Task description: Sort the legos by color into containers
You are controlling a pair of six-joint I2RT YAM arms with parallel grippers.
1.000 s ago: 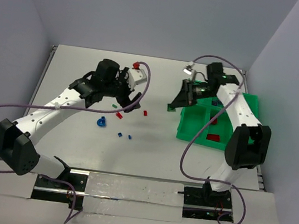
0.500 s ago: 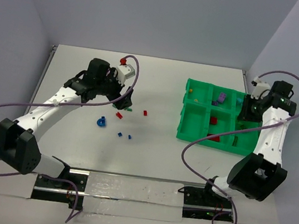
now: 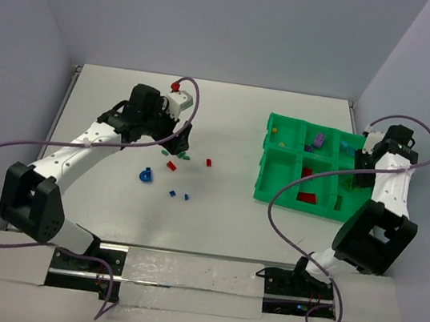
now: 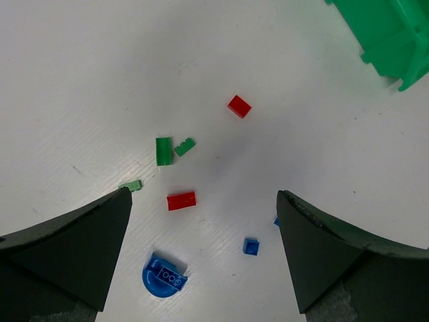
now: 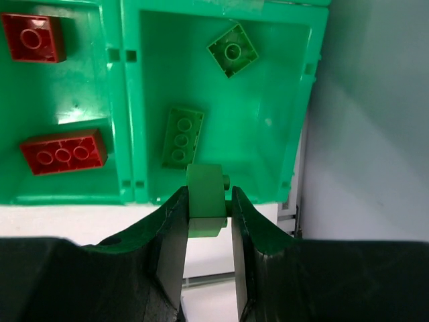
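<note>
My right gripper (image 5: 206,196) is shut on a pale green lego (image 5: 205,182), held over the near wall of the green tray's (image 5: 127,100) right compartment. That compartment holds two green legos (image 5: 181,137). The compartment to its left holds two red ones (image 5: 62,154). From above, the right gripper (image 3: 359,157) is at the tray's (image 3: 260,190) right end. My left gripper (image 4: 203,193) hangs open above loose legos on the table: a red brick (image 4: 181,200), a green one (image 4: 163,150), a red square (image 4: 238,106), a small blue one (image 4: 251,246) and a blue round piece (image 4: 164,276).
The tray's other compartments hold a purple brick (image 3: 318,141) and a yellow one (image 3: 281,144). The right wall rises just beyond the tray. Purple cables loop from both arms over the table. The tray's corner (image 4: 389,40) shows at the upper right of the left wrist view.
My right arm swung from the tray's left side across to its right end, keeping its grip. My left gripper shifted slightly left and settled over the loose bricks, still open.
</note>
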